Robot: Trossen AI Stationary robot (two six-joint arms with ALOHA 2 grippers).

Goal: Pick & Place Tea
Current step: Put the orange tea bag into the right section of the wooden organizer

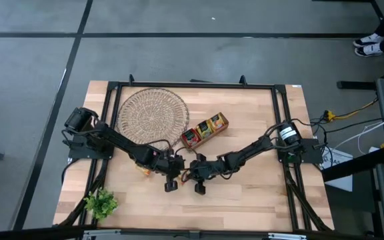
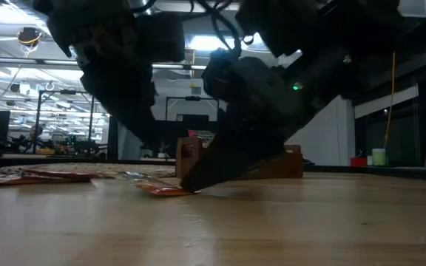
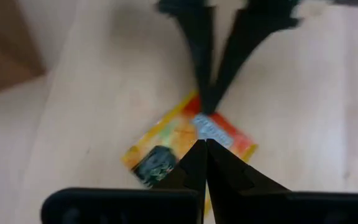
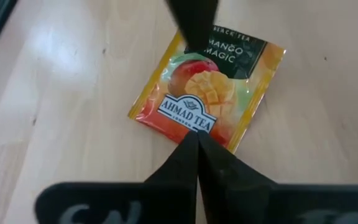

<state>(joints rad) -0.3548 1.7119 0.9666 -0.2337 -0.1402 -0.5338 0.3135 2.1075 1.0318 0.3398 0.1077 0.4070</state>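
Here we see bare board on the near side of the wooden tray. There both grippers, left and right, stoop, fingers shut, the right down at the edge of one orange tea sachet lying flat, the left hovering above it.

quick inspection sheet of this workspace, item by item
surface: wooden table inside a dark frame
job's things: orange-yellow mango tea sachet flat on the wood at mid table; more sachets in the wooden tray
clutter: round wicker dish; small green plant at a table corner
grippers: left gripper and right gripper both shut, right tips down on the sachet, left hovering above it
cables: yellow and white leads on the floor beside the table
surroundings: grey floor; a person's shoes at the far edge
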